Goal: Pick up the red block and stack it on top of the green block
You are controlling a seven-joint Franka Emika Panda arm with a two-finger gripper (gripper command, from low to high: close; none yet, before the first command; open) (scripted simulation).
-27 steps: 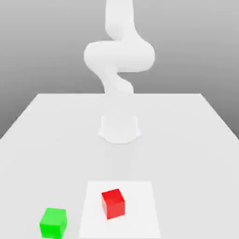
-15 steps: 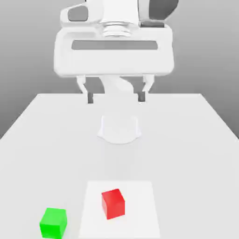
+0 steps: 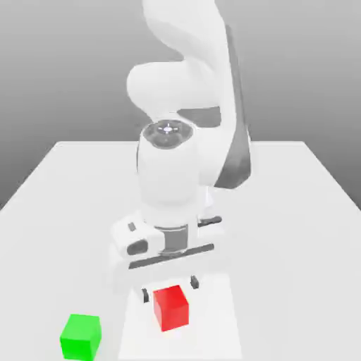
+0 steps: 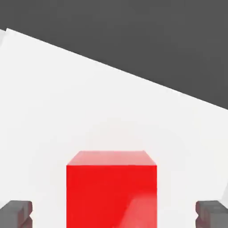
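The red block [image 3: 171, 308] is seen resting on a brighter white square patch [image 3: 218, 317] of the white table [image 3: 296, 225], close to the table's near edge in the exterior view. In that view the block's top face and two side faces are shown, and the cube is turned slightly so that one vertical edge faces the camera. In the hand view the red block [image 4: 111, 191] is seen between the two dark fingertips [image 4: 16, 213], with a clear gap left on either side, so nothing is gripped.

The gripper [image 3: 168, 289] is held just above and behind the red block in the exterior view, with the jaws spread wide: one dark fingertip is seen at about ten o'clock from the block and the other at about one o'clock, both near the block's top but apart from it. The white hand body is tilted, its side toward the exterior view's left lower than the other. The white arm [image 3: 187, 84] is seen rising from twelve o'clock of the block.

The green block [image 3: 80, 337] is placed flat on the table at about eight o'clock from the red block, off the bright patch and well apart from the red block and the gripper.
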